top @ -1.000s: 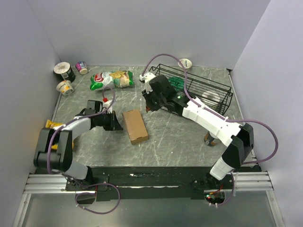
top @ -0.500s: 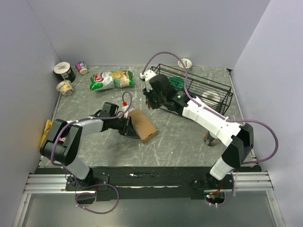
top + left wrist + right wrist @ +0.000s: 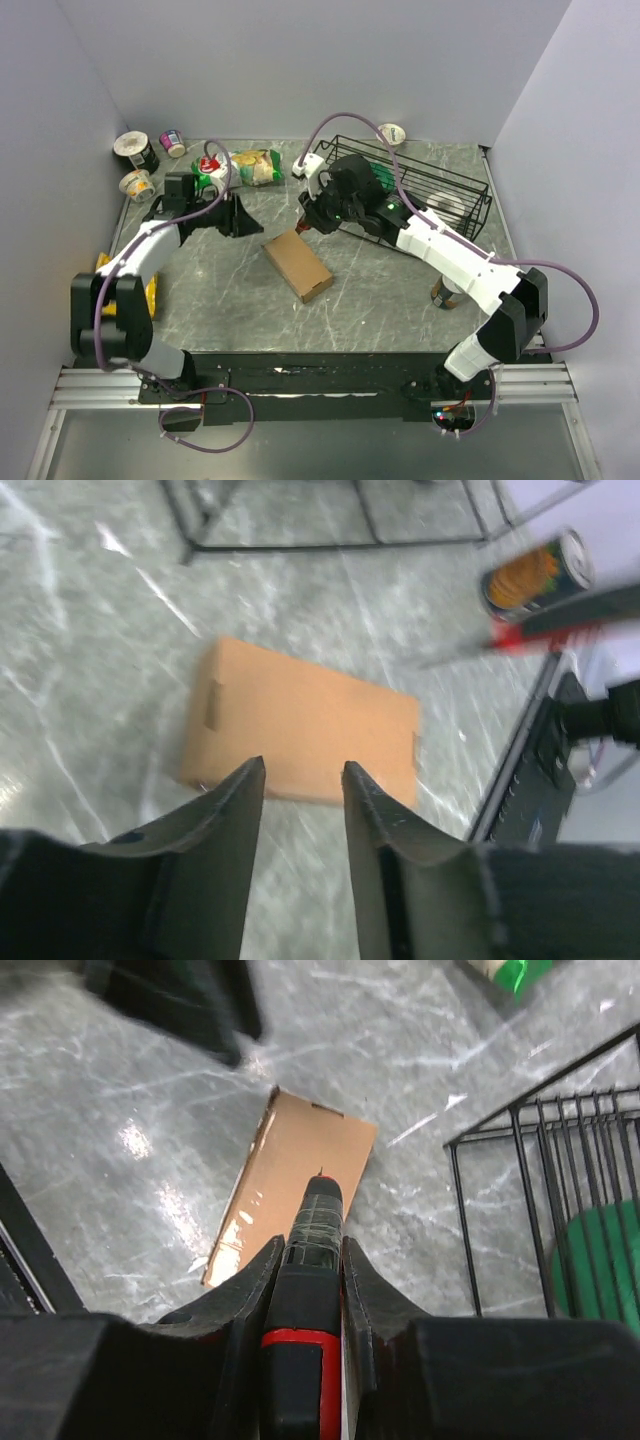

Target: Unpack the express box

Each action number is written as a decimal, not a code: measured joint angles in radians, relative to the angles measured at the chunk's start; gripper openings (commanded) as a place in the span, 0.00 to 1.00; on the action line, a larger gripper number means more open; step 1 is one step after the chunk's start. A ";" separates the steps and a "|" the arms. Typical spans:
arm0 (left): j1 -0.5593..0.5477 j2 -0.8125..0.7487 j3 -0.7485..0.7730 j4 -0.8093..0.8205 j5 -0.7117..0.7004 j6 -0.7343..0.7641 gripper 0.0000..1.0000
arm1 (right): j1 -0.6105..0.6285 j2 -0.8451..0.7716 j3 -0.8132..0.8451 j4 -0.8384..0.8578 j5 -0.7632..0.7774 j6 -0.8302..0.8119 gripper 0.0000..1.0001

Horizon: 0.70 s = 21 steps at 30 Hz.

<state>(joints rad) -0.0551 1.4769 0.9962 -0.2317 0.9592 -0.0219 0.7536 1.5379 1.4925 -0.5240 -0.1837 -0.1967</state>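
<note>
The express box [image 3: 298, 265] lies flat and closed on the table, turned at an angle; it is a plain brown carton, also seen in the left wrist view [image 3: 300, 730] and the right wrist view [image 3: 300, 1145]. My left gripper [image 3: 243, 222] hovers to the box's far left, apart from it, open with nothing between its fingers [image 3: 303, 768]. My right gripper [image 3: 312, 222] hangs over the box's far end, shut on a black and red cutter [image 3: 312, 1260]. The cutter's tip points at the box top; I cannot tell whether it touches.
A black wire basket [image 3: 420, 190] holding a tape roll and something green stands at the back right. A chip bag [image 3: 245, 165] and several cups [image 3: 135, 150] lie at the back left. A yellow packet [image 3: 110, 265] lies at the left edge. A can [image 3: 445, 295] lies by the right arm.
The left gripper pushed the box round to a slant, then opened and drew back to the far left. The right gripper with the cutter moved a little toward the box.
</note>
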 measured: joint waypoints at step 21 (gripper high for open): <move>-0.095 0.284 0.001 0.065 -0.037 -0.163 0.45 | -0.001 -0.214 -0.137 -0.013 -0.047 -0.069 0.00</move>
<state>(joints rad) -0.1497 1.7607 0.9974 -0.1669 0.9226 -0.1848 0.7525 1.3243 1.3560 -0.5369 -0.2306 -0.2653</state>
